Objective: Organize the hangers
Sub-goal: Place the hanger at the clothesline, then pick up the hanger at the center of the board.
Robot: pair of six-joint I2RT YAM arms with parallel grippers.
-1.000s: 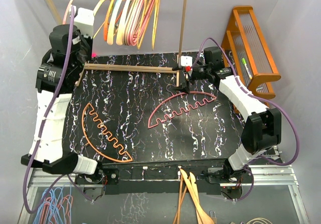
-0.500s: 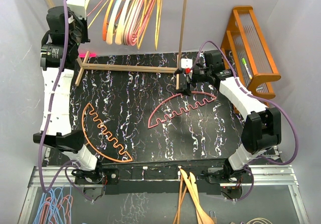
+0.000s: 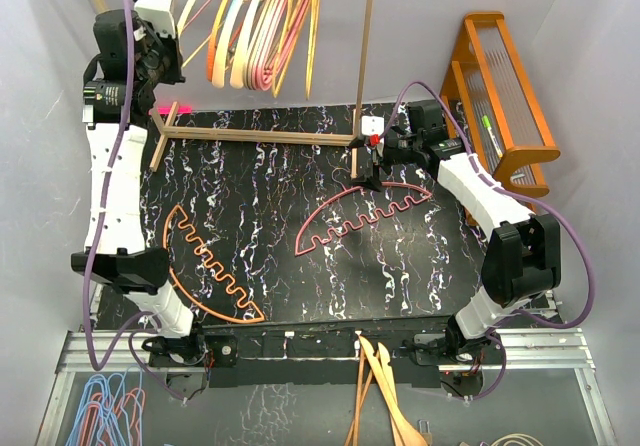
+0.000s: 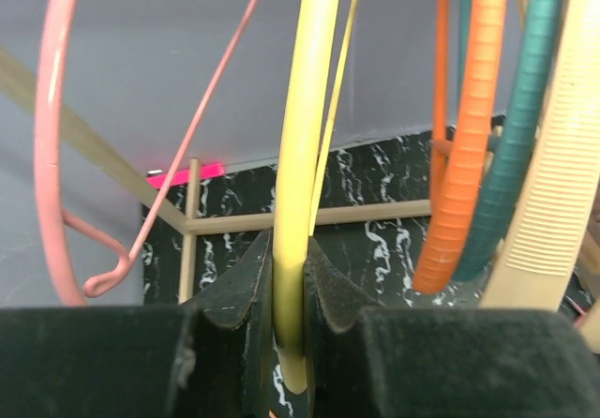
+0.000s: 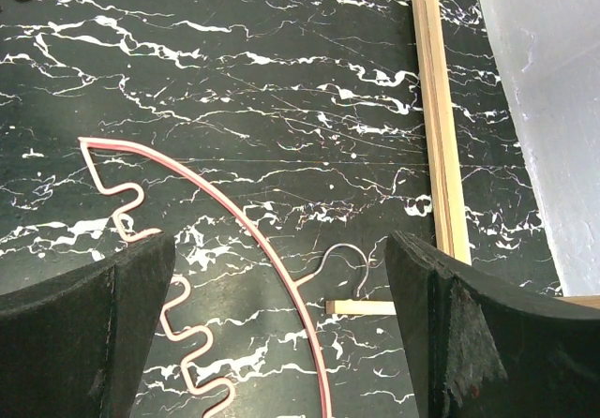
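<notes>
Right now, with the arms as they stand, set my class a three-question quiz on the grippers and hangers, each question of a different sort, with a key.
1. True or false: the right gripper is shut on the thin pink wavy-barred hanger lying on the black marbled table.
2. The left gripper grips: A) a thin yellow hanger; B) a teal ribbed hanger; C) a wooden rod.
3. How many hangers lie on the table?
Key: 1 false, it is open above it; 2 A; 3 two, the pink one and an orange wavy-barred hanger.
</notes>
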